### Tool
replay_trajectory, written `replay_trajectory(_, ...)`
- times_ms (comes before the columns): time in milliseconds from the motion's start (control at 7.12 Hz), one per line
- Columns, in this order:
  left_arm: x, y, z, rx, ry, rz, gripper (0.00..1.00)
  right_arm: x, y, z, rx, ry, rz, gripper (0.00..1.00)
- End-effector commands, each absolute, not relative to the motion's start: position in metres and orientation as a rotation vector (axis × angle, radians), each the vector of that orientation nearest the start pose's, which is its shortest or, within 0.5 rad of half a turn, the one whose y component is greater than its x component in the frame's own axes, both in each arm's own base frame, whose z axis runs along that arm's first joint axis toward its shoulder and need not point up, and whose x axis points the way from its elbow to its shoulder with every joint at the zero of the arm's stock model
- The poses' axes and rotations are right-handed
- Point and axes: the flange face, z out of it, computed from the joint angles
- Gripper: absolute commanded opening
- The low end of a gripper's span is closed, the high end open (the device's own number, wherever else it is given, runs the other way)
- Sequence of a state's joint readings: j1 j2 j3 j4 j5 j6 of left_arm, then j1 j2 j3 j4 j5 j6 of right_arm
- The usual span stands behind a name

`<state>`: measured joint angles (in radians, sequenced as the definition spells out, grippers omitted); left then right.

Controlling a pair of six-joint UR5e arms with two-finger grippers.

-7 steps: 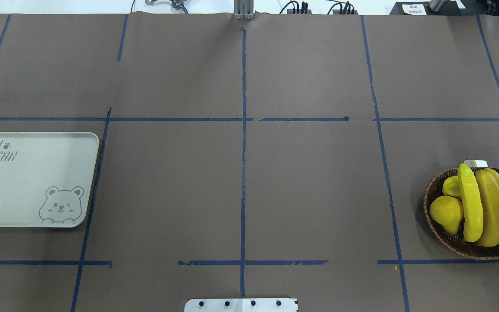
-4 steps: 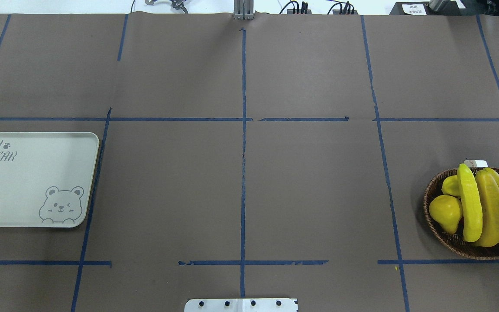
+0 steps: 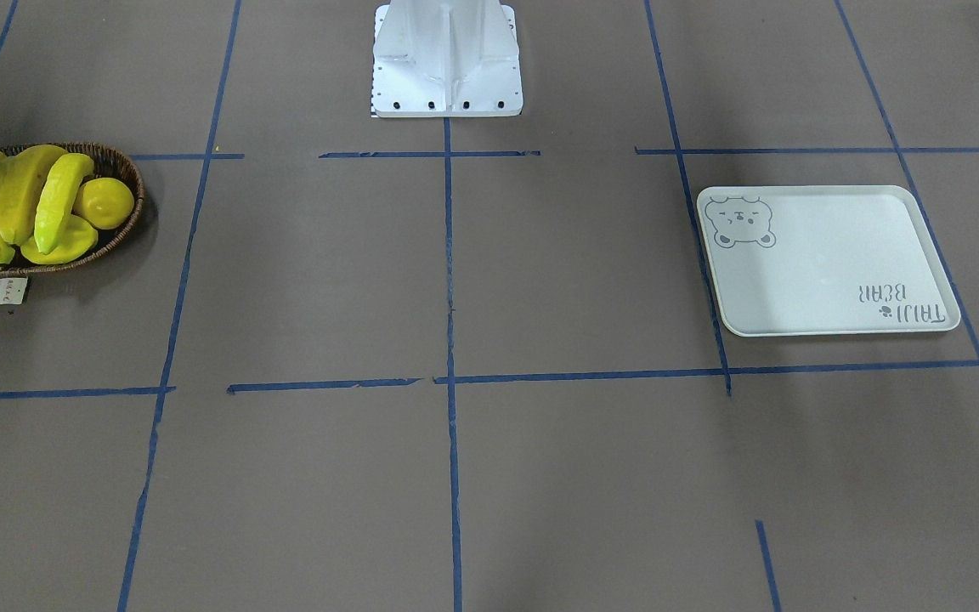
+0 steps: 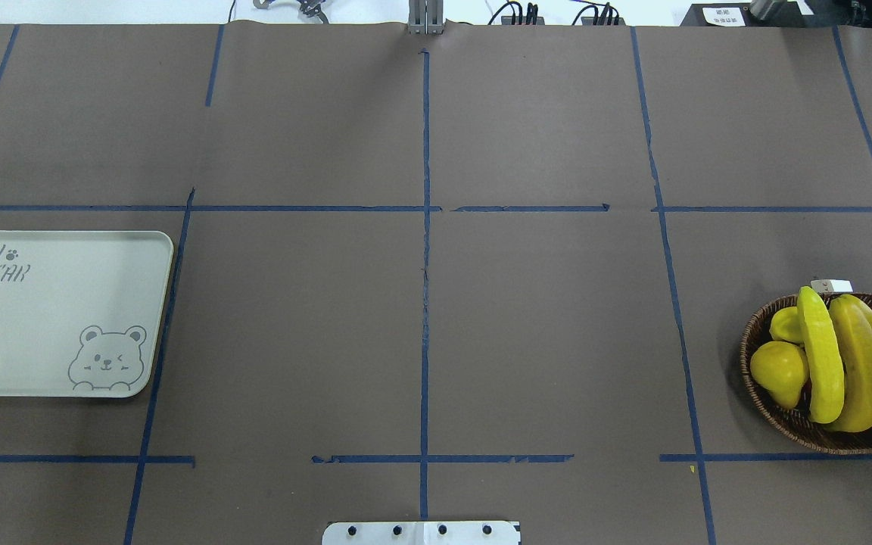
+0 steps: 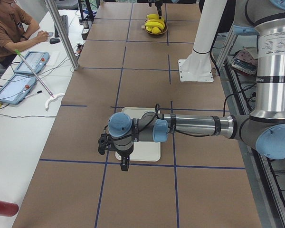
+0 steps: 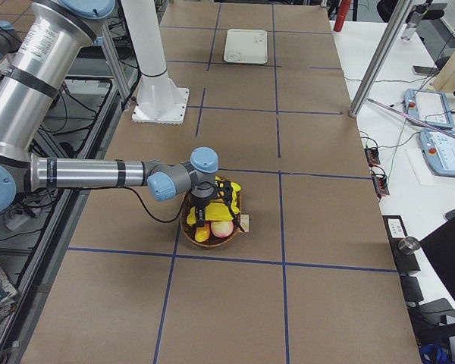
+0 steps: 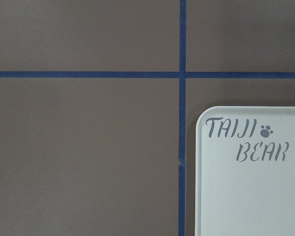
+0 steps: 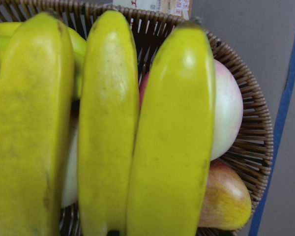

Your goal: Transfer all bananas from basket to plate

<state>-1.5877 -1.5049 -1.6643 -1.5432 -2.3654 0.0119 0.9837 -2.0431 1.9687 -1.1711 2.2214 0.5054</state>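
Brown paper-covered table (image 4: 542,318) w/ blue tape grid, shown from several cams. The oval dark brown woven wicker basket (image 4: 746,363) is sitting by the table's edge on the robot's right. The pale grey-white rectangular plate w/ bear print (image 4: 57,303) is lying by the opposite edge, well apart.

Change vs. a sec ago: the long curved yellow bananas (image 4: 820,356) are lying slightly shifted in the basket, esp. the greenish outer one. This probably means the right hand (image 6: 214,205) is settling onto the pile, i.e. the 1st pick is starting; nothing is transferred yet.

The right hand is hovering right over the bananas; can't tell how wide it's gaping or whether it's gripping anything. The left hand (image 5: 124,165) is hanging above the plate's lettered corner; its opening can't be judged either.

Count:
- 4 bananas, all in basket, 0 on plate
- 1 round yellow lemon-like fruit (image 4: 780,371)
- 1 ridged yellow starfruit (image 4: 788,325)
- 1 pink-white peach-like fruit (image 8: 228,108)
- 1 red-yellow fruit (image 8: 226,201)
- 1 basket, 1 plate
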Motion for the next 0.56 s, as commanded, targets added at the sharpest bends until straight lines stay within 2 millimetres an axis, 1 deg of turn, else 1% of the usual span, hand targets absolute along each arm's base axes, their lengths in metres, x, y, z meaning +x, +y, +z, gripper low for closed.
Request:
replay_trajectory(0,-0.07,-0.463,0.644,0.014,0.794,-0.005,1.0,-0.117,-0.303,0.607,-0.077,-0.751,-0.195,0.02)
replay_trajectory(140,-0.07,-0.463,0.644,0.014,0.794,-0.005,1.0,-0.117,-0.303,0.605,-0.077,-0.757,-0.196,0.0)
replay_trajectory(421,-0.07,-0.464,0.642,0.018,0.794,-0.003,1.0,-0.11,-0.299,0.586,-0.065,-0.794,-0.195,0.0)
